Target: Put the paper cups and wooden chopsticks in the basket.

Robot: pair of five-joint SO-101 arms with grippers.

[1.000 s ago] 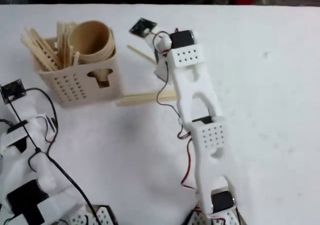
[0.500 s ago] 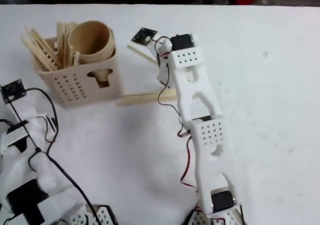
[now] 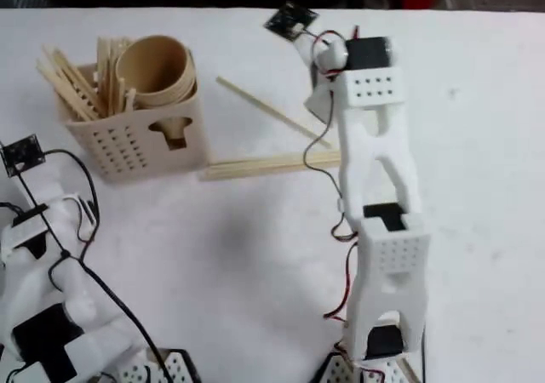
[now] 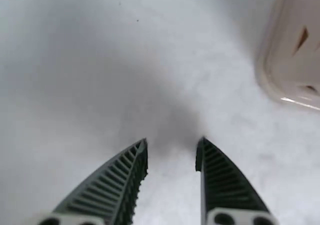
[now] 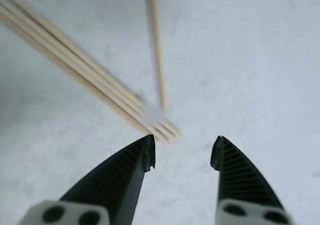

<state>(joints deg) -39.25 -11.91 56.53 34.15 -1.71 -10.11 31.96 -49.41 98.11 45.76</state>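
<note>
A beige perforated basket (image 3: 128, 140) at the table's left holds a paper cup (image 3: 157, 68) and several chopsticks (image 3: 72, 81). A bundle of wooden chopsticks (image 3: 264, 166) lies flat on the table beside the basket, and a single chopstick (image 3: 268, 111) lies slanted above it. My right gripper (image 5: 182, 152) is open just above the bundle's end (image 5: 160, 127), nothing between its fingers; the single chopstick (image 5: 156, 45) runs away from it. My left gripper (image 4: 171, 155) is open over bare table, a corner of the basket (image 4: 295, 55) nearby.
The right arm (image 3: 375, 196) stretches up the middle-right of the white table (image 3: 477, 145). The left arm (image 3: 38, 264) with its cables sits at the lower left. A dark edge runs behind the table's far side.
The right arm has swung to the right and farther back, uncovering the single chopstick and the bundle's right end. The left arm has stayed put.
</note>
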